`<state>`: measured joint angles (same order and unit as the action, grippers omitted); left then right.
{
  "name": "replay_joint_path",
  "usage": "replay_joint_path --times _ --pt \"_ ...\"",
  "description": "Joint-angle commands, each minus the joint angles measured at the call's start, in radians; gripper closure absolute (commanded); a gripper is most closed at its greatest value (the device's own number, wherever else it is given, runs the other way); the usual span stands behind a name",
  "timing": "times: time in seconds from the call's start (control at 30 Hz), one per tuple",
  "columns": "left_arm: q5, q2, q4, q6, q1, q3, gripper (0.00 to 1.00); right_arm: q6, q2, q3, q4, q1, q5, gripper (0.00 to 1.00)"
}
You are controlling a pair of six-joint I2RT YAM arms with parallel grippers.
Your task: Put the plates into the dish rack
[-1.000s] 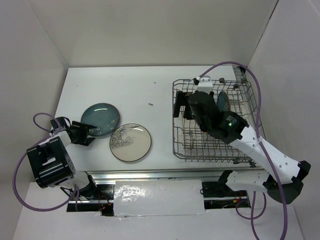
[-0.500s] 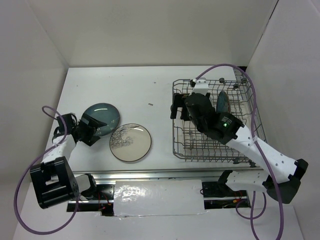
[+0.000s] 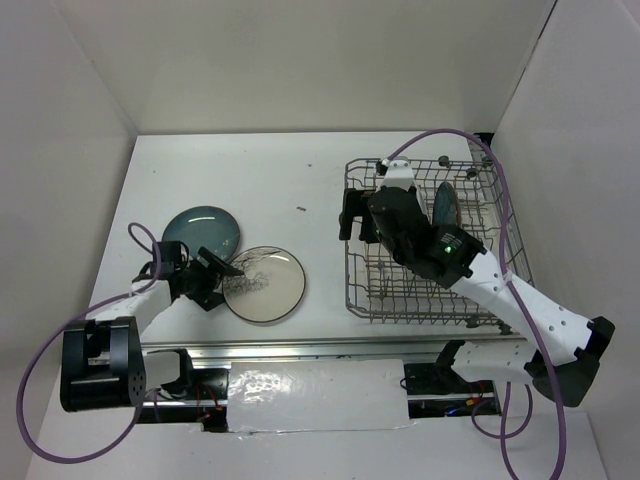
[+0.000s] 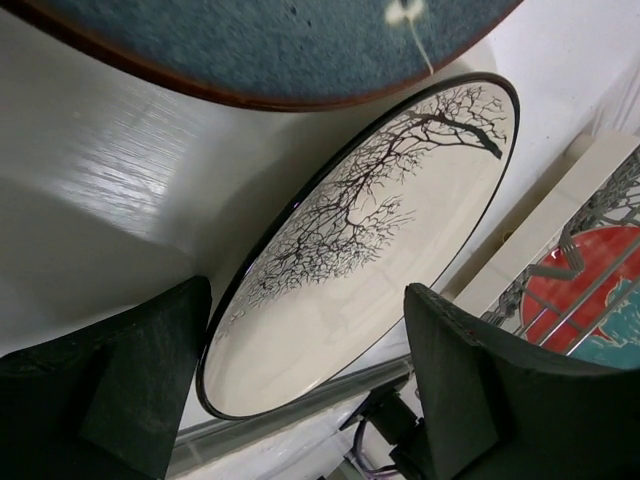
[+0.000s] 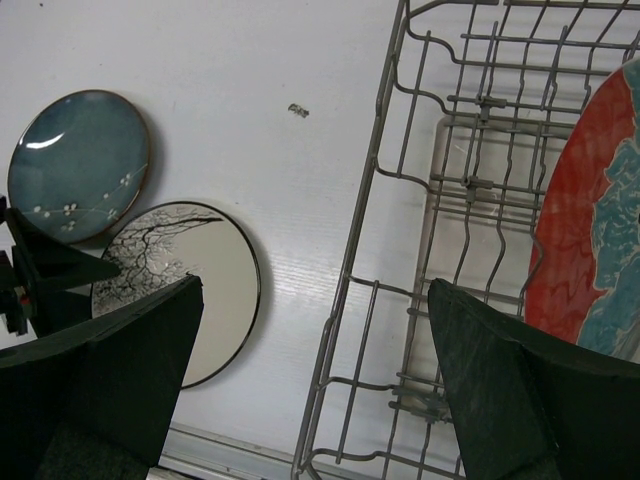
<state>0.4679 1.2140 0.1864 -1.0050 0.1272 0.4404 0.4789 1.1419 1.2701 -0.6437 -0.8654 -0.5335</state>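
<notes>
A grey-white plate (image 3: 268, 287) with a dark rim and branch drawing lies flat near the table's front edge. My left gripper (image 3: 220, 281) is open at this plate's left rim. In the left wrist view the rim of that plate (image 4: 370, 260) lies between the open fingers of the gripper (image 4: 300, 400). A teal plate (image 3: 203, 229) lies flat just behind. The dish rack (image 3: 362, 290) holds an upright teal and red plate (image 5: 590, 220). My right gripper (image 3: 358, 215) hangs open and holds nothing over the rack's left wall (image 5: 380, 150).
A small dark speck (image 3: 302, 208) lies on the white table between the plates and the rack. A metal rail (image 3: 260, 347) runs along the table's front edge. White walls close in the table on three sides.
My left gripper has swung right from beside the teal plate to the left rim of the branch plate, opening wider. The right gripper has drifted slightly left over the rack's left wall.
</notes>
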Motion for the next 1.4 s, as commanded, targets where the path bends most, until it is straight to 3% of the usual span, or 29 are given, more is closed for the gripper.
replay_joint_path --times 0.0,0.03,0.07,0.13,0.27,0.47,0.73,0.93,1.2,1.37 --pt "-0.028 0.002 -0.068 -0.056 -0.043 -0.043 0.13 0.010 -0.021 0.005 0.036 0.006 -0.014 0.00" --pt "-0.034 0.005 -0.082 -0.063 -0.049 -0.054 0.17 0.010 -0.025 -0.001 0.038 0.006 -0.014 0.00" --pt "-0.044 0.012 -0.103 -0.081 -0.061 -0.069 0.30 0.012 -0.033 -0.008 0.042 0.006 -0.014 0.00" --pt "-0.058 0.010 -0.116 -0.084 -0.069 -0.080 0.35 0.013 -0.037 -0.012 0.038 0.008 -0.014 0.00" --pt "-0.084 -0.008 -0.087 -0.095 -0.095 -0.068 0.70 0.017 -0.044 -0.017 0.026 0.008 -0.017 0.00" --pt "-0.103 -0.025 -0.053 -0.076 -0.115 -0.014 1.00 0.023 -0.062 -0.029 0.009 0.009 -0.026 0.00" --pt "-0.009 -0.080 0.018 0.035 -0.115 0.145 1.00 0.007 -0.067 -0.006 -0.022 0.009 0.003 0.00" --pt "0.090 -0.082 0.097 0.137 -0.115 0.337 1.00 -0.045 -0.005 0.093 -0.051 0.011 0.179 0.00" --pt "0.149 -0.129 0.153 0.180 -0.092 0.444 1.00 -0.062 0.048 0.147 -0.043 0.022 0.378 0.00" --pt "0.293 -0.151 0.162 0.246 -0.025 0.507 1.00 -0.063 0.125 0.213 -0.074 0.043 0.477 0.00"
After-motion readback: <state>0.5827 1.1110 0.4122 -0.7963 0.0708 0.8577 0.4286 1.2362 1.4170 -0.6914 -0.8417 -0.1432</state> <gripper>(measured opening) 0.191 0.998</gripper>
